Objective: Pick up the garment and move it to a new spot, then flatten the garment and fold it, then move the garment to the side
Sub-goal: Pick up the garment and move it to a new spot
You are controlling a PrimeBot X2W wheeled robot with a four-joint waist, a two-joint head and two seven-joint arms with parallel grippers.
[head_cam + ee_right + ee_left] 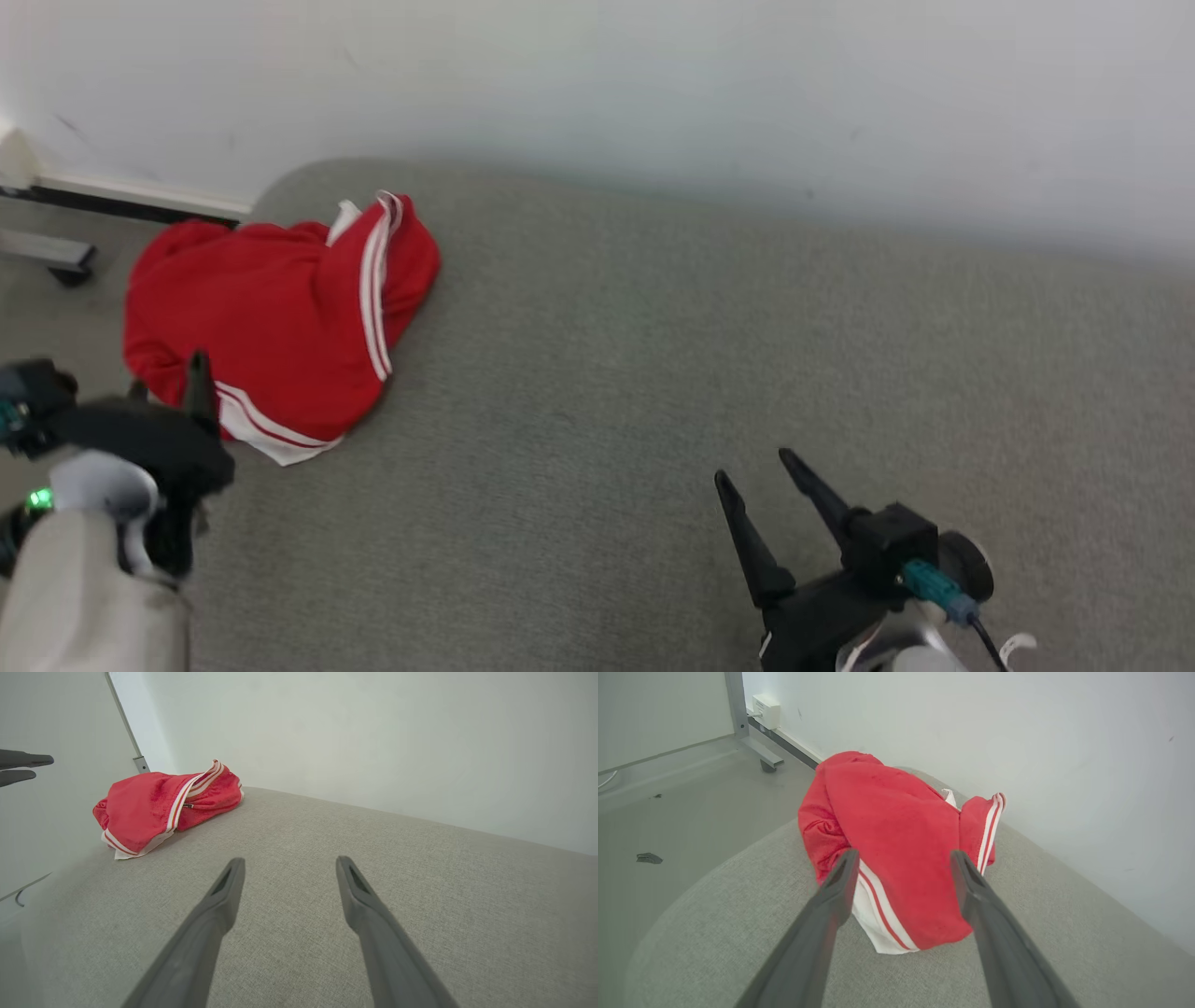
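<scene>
Lying bunched at the left corner of the grey surface [653, 373], the red garment [280, 317] overhangs slightly; left gripper [901, 856] and right gripper [756, 467] gape empty. A shallow pinch might snag one layer, dragging it overboard.

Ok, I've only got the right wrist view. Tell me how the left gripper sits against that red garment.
Observer: In the left wrist view the left gripper is open. Its fingers point at the red garment and frame its near end. I cannot tell whether they touch it.
Operator: Give me the garment's spot on the surface.
Observer: The head view puts it at the rounded far-left corner of the grey surface.
Operator: Now say what lies past that edge.
Observer: Grey floor, with a small dark scrap on it and a metal frame foot further back.
</scene>
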